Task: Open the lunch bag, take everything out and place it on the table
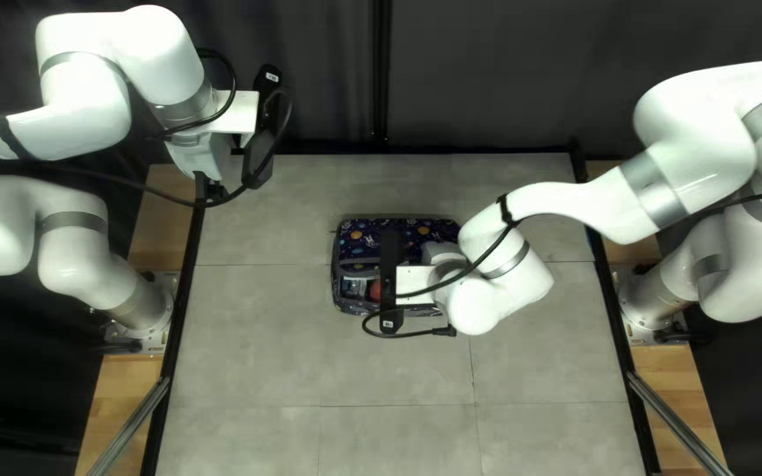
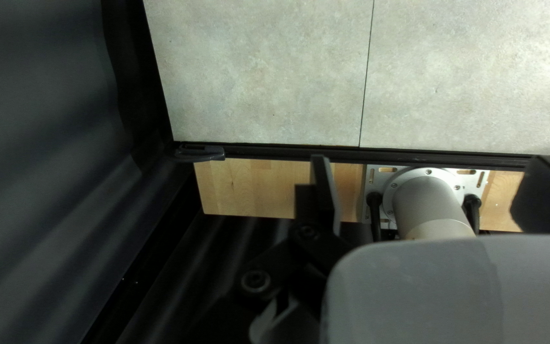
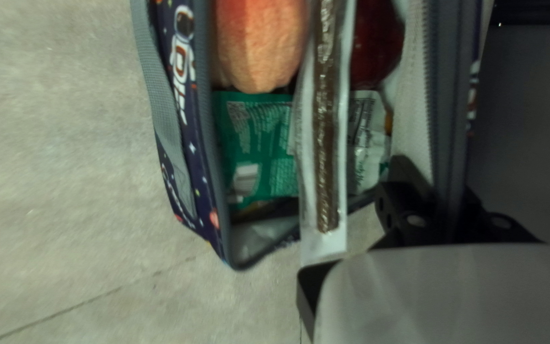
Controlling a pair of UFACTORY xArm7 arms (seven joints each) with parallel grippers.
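Observation:
The lunch bag [image 1: 414, 235], navy with a space print, lies at the table's middle with its lid unzipped. In the right wrist view the bag [image 3: 179, 124] shows an orange-pink fruit [image 3: 256, 43], a red fruit [image 3: 375, 43], a green packet [image 3: 256, 148] and a brown stick in a clear wrapper [image 3: 323, 143] lying across the top of them. My right gripper [image 3: 439, 191] is shut on the lid's grey zipped edge [image 3: 447, 95], holding it up. My left gripper [image 2: 430, 188] hangs open and empty over the table's left edge, far from the bag.
Grey table [image 1: 328, 370] with a black frame rail [image 2: 351, 152] along its left side. My left arm's base [image 2: 428, 205] stands just beyond that rail. My right arm's wrist [image 1: 487, 284] covers the bag's right half in the top left view.

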